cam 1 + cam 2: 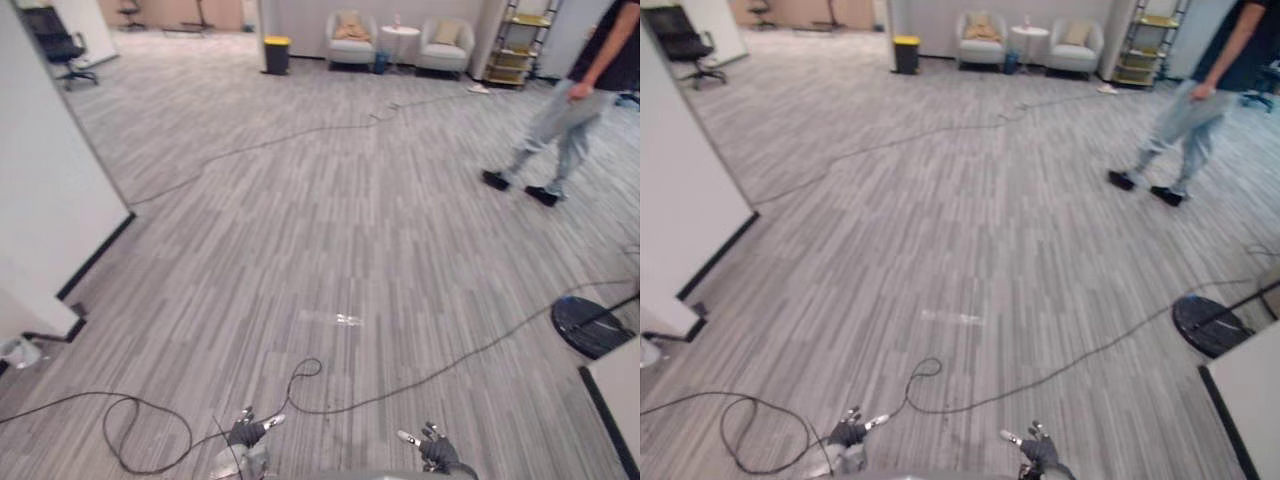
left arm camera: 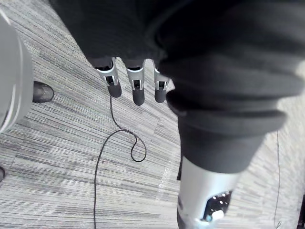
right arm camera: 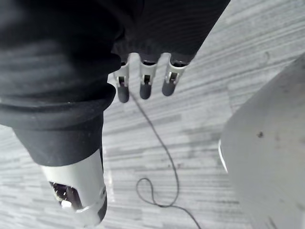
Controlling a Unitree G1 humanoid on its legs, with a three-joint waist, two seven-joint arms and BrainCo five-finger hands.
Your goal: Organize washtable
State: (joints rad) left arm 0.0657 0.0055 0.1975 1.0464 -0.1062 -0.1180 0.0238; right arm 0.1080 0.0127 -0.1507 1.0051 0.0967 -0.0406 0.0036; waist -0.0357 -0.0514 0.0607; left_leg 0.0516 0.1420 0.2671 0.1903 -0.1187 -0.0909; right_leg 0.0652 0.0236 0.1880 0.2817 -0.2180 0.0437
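This looks like a big open office. A floor of grey striped carpet planks (image 1: 330,230) runs back to a small round white table (image 1: 400,33). A pale soft armchair (image 1: 351,40) sits just left of the table and a second pale armchair (image 1: 446,45) just right. Further left stand a dark bin with a yellow top (image 1: 277,53) and a black office chair on wheels (image 1: 55,45). Right of the table is a tall metal shelf rack (image 1: 522,40).
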